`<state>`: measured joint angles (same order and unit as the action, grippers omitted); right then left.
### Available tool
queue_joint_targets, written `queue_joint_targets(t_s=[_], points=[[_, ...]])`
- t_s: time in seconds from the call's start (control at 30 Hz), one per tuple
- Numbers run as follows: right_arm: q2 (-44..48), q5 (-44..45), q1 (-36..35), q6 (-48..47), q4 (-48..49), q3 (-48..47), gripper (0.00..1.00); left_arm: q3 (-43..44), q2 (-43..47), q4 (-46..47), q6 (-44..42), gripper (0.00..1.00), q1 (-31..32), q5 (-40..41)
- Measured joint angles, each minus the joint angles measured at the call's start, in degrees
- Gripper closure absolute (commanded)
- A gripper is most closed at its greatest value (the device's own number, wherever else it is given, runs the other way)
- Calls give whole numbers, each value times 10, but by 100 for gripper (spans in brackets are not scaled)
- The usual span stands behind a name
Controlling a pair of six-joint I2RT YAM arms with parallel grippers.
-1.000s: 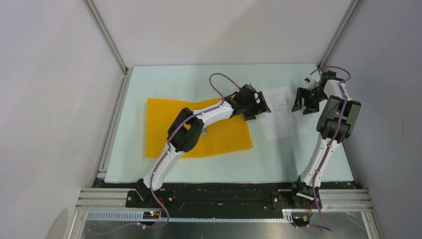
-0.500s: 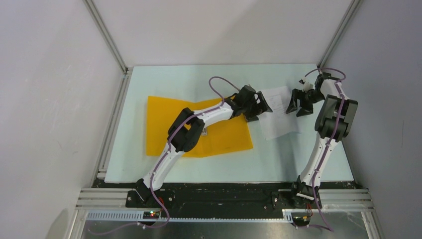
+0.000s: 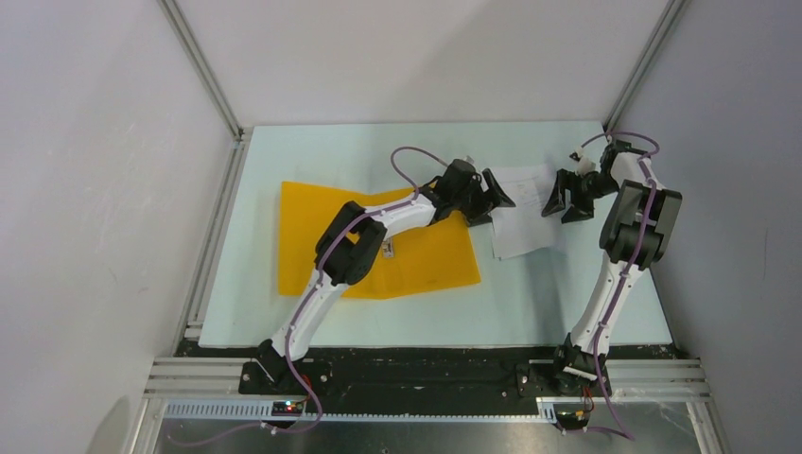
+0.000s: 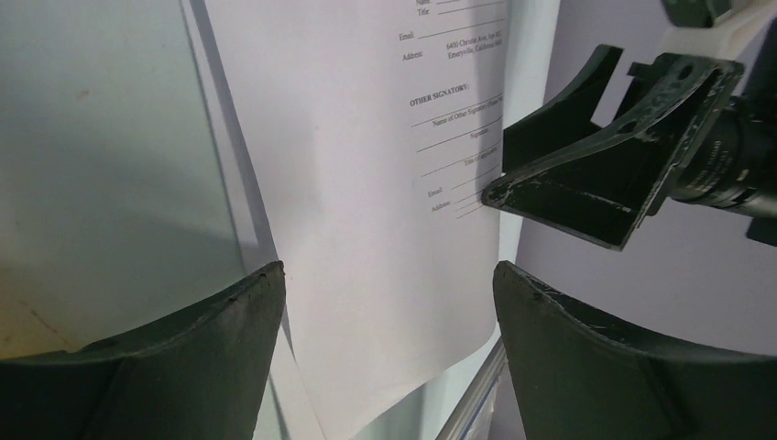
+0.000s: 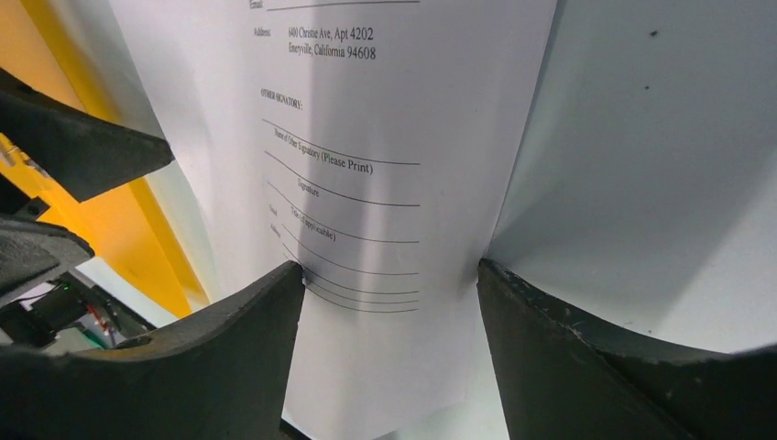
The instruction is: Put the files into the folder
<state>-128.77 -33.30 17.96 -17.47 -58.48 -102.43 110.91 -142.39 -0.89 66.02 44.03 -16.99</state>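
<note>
**A:** What is the setting, seen from above?

**B:** A pale blue-green table (image 3: 312, 151) closed in by white walls (image 3: 426, 57). The folder (image 3: 322, 236) lies open and flat on the table's left-middle part. A small metal clip (image 3: 388, 250) sits near the folder's middle, beside the left arm's elbow.

**A:** And the files?

**B:** The files (image 3: 525, 232) lie on the table just to the right of the folder, not inside it. The left gripper (image 3: 494, 196) is at their left edge and the right gripper (image 3: 560, 200) at their right edge. The two face each other across the sheets.

**A:** What about the left wrist camera?

**B:** There is bare table on the left, and the files (image 4: 366, 183) run up the middle with printed lines visible. A shadow lies along their left edge. The left gripper (image 4: 388, 275) is spread wide, with its fingers (image 4: 183, 357) on either side of the paper's near end, clamping nothing. At upper right, a black finger (image 4: 586, 183) of the right gripper has its tip at the paper's right edge.

**A:** And the right wrist?

**B:** The files (image 5: 385, 137) again, with an address and signature lines readable. The right gripper (image 5: 389, 270) is also released, with its jaws apart. The tip of the lower-left finger touches the sheet, and the paper narrows between the two tips. I can't tell whether the paper is pressed down or lifted. The orange folder (image 5: 137, 220) shows along the left, behind a dark finger (image 5: 73, 137) of the left gripper. Pale table (image 5: 641, 137) shows on the right.
</note>
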Motion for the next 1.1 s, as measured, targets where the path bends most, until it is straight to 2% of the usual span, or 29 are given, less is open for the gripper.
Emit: queue_joint_targets(t_s=[0.3,0.63,0.9,1.1], points=[[0,-81,25,10,-9,13,26,-23,0,49,11,12,-9,-27],[0,-114,35,9,-14,23,26,-26,0,90,14,12,-10,-54],[0,-203,52,0,-39,25,25,-26,-1,93,11,12,-10,-57],[0,-271,68,-12,-56,37,20,-26,-10,94,11,12,-10,-58]])
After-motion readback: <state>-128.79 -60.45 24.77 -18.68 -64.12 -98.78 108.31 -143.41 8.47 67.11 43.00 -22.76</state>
